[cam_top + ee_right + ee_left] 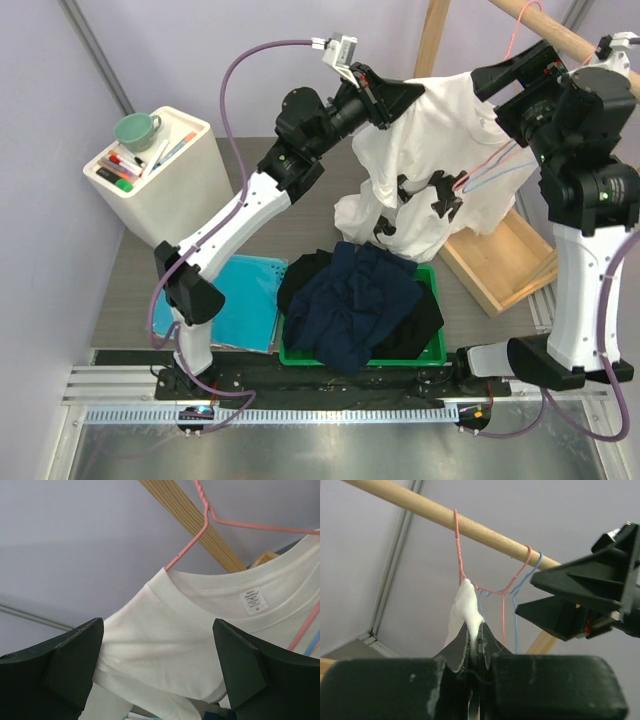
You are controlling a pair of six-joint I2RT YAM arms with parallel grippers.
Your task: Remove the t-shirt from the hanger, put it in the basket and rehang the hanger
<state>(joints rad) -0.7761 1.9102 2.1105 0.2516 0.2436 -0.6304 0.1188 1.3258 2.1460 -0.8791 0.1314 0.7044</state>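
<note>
1. Top external view: white t-shirt [440, 150] hangs draped below wooden rail [560, 35], on pink hanger [187, 545] hooked over the rail.
2. L gripper [476, 630]: fingers pressed together, pinching a fold of shirt cloth out to the left of rail and the pink hook.
3. R gripper [157, 625]: jaws spread wide, holding nothing. It faces the shirt collar and neck label [255, 601], below rail.
4. Blue hanger [516, 620] is hooked on rail just beside the pink one.
5. Green bin [436, 345] w/ dark clothes [350, 300] sits well below rail, under shirt hem.
</note>
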